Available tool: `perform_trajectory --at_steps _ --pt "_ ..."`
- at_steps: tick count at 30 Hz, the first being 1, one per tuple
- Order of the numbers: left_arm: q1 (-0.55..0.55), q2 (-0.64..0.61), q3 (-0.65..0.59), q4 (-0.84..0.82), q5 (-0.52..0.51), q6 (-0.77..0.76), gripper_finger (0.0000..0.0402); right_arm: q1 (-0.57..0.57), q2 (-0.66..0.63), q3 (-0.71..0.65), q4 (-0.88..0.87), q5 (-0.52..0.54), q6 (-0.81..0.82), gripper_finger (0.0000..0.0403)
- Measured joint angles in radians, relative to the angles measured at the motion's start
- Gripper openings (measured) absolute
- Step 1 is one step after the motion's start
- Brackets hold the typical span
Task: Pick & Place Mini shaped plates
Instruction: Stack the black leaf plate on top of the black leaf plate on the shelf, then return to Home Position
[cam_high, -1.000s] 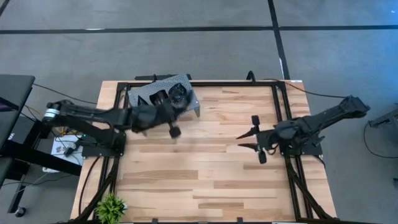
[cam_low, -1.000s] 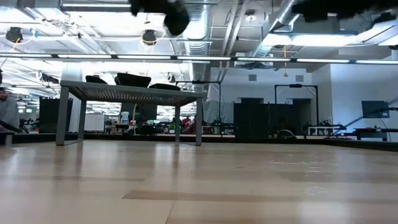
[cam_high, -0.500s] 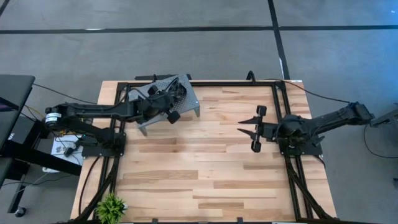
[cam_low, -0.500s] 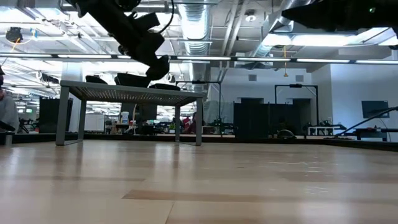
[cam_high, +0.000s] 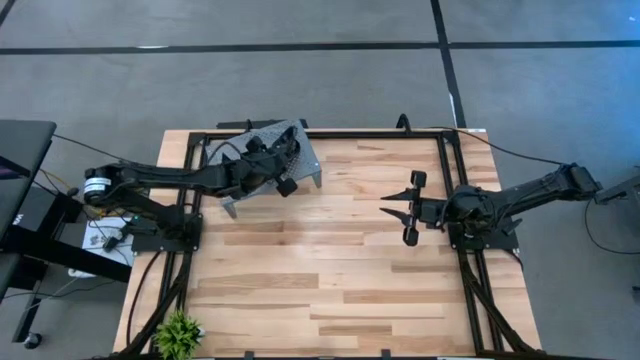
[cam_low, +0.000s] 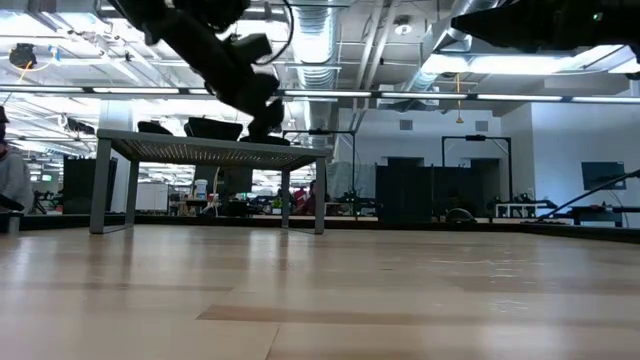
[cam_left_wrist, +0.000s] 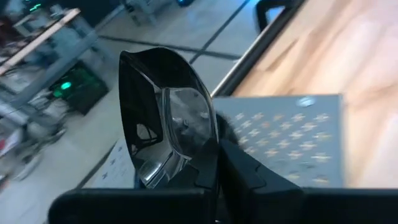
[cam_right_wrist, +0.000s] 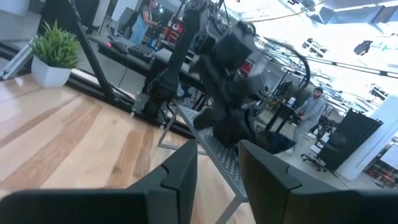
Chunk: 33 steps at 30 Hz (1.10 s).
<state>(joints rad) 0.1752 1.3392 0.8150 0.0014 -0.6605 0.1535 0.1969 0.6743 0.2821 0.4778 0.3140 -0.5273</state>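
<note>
My left gripper (cam_high: 278, 158) is over the grey perforated stand (cam_high: 302, 140) at the table's far left and is shut on a glossy black mini plate (cam_left_wrist: 161, 112). In the low view my left gripper (cam_low: 262, 108) comes down from above, just over the stand's top (cam_low: 210, 150). Other black plates (cam_low: 212, 128) rest on that top. My right gripper (cam_high: 392, 210) hovers open over the table's right half, its fingers pointing toward the table's left, well away from the stand and touching nothing. My left gripper pinches the plate's rim (cam_left_wrist: 186, 163) between its two fingers (cam_left_wrist: 239, 177). The plate stands on edge above the fingers, its hollow side turned sideways. It is lifted clear, with the stand's perforated top (cam_left_wrist: 292, 143) behind it.
A black rail frame (cam_high: 455, 170) runs around the wooden table. A small potted plant (cam_high: 178, 330) sits at the near left corner. The table's middle and near part (cam_high: 320, 270) is bare wood. People (cam_right_wrist: 314, 106) stand in the room beyond.
My left gripper has moved from high over the table's middle-left toward the far edge and down, until it is just over the stand's top, keeping the plate. My right gripper has turned slightly and shifted a little toward the far edge.
</note>
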Motion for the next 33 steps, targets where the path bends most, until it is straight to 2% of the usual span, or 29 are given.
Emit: perform_trajectory --at_steps 6,11,15,22,28,30,33 --pt "0.004 0.043 0.000 0.008 -0.126 0.000 0.0035 -0.001 0.000 0.000 0.001 -0.002 0.019 0.0113" --pt "0.002 0.024 0.000 0.027 -0.137 -0.001 0.0071 -0.001 0.001 0.000 -0.001 -0.003 0.063 0.0113" --pt "-0.013 0.010 -0.001 0.047 -0.098 -0.029 0.0102 -0.001 0.001 0.000 -0.002 -0.002 0.079 0.0113" --pt "-0.103 0.007 -0.001 0.247 -0.027 0.003 0.0127 -0.001 0.001 0.000 -0.003 -0.003 0.152 0.0113" --pt "-0.212 0.008 -0.003 0.286 0.242 -0.086 0.0117 -0.001 0.001 0.000 -0.002 -0.003 0.178 0.0113" --pt "-0.259 0.003 -0.005 0.283 0.251 -0.100 0.0110 0.000 0.001 0.000 0.005 -0.003 0.244 0.0113" --pt "-0.334 -0.043 -0.007 0.276 0.196 -0.079 0.0096 0.020 -0.013 0.001 0.031 0.001 0.311 0.0113"
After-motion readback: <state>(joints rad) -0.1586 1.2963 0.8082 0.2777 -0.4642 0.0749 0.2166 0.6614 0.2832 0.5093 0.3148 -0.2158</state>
